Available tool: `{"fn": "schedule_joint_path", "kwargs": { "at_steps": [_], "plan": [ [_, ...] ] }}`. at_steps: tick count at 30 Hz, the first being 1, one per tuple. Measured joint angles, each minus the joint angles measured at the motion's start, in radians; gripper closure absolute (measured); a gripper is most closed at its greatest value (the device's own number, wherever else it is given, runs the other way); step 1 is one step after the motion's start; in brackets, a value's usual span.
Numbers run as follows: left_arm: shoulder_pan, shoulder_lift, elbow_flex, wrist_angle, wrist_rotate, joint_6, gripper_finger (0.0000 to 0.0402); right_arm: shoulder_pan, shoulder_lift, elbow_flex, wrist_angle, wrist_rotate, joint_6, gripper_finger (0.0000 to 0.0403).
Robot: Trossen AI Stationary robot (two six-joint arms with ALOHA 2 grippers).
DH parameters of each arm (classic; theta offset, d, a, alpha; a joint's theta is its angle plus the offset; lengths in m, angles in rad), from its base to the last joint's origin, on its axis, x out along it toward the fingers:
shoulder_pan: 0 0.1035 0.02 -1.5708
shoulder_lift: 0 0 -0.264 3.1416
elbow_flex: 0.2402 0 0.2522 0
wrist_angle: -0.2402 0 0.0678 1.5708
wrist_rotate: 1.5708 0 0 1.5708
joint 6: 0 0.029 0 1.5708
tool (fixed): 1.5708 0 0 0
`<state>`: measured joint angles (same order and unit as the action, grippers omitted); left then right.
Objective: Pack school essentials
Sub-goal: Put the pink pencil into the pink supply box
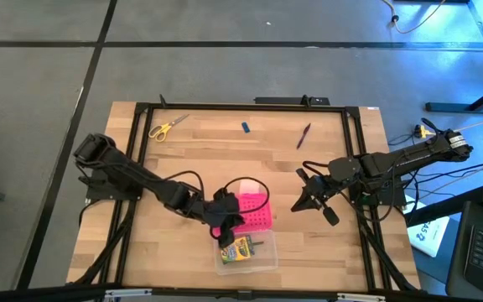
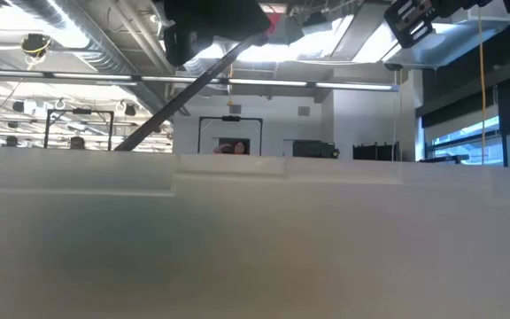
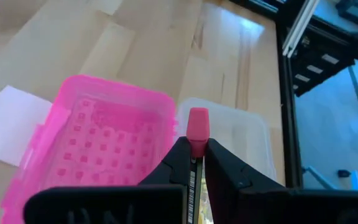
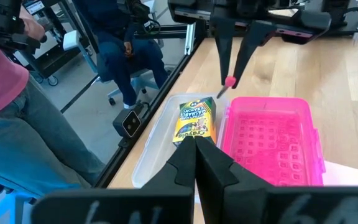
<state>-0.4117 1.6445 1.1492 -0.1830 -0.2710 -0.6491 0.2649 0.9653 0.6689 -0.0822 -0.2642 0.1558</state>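
My left gripper [image 1: 225,220] hangs over the open box and is shut on a pencil with a pink eraser [image 3: 197,123]. The box has a bright pink dotted half [image 1: 257,211] and a clear half [image 1: 257,260]. The yellow-green crayon box [image 1: 238,249] lies flat in the clear half. A pale pink pad [image 3: 5,124] lies on the table beside the pink half. Yellow-handled scissors [image 1: 168,127], a tiny blue piece [image 1: 246,127] and a dark pen [image 1: 303,135] lie near the far edge. My right gripper [image 1: 309,204] waits shut, right of the box. My left gripper pinches the pencil between its two fingers, just behind the eraser end [image 3: 197,144]. The pencil runs along the fingers, and the eraser [image 4: 230,81] sticks out past the fingertips [image 4: 224,59]. The fingers point down from above. The pencil is lifted clear over the clear half [image 4: 160,143].
Black frame rails [image 1: 137,151] run along the table's edges. A black cable [image 1: 254,181] loops over the pad. Bare wood lies between the box and the far items. A seated person [image 4: 120,46] shows beyond the near edge. A pale surface fills most of the low view.
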Motion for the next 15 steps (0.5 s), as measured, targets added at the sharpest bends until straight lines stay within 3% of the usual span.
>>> {"fn": "schedule_joint_path", "kwargs": {
  "at_steps": [15],
  "plan": [
    [-0.004, 0.019, 0.0, 0.001, 0.0, 0.005, 0.0381, 0.0, 0.0, 0.0, 0.0, 0.0, -0.002, 0.0397]
  ]
}}
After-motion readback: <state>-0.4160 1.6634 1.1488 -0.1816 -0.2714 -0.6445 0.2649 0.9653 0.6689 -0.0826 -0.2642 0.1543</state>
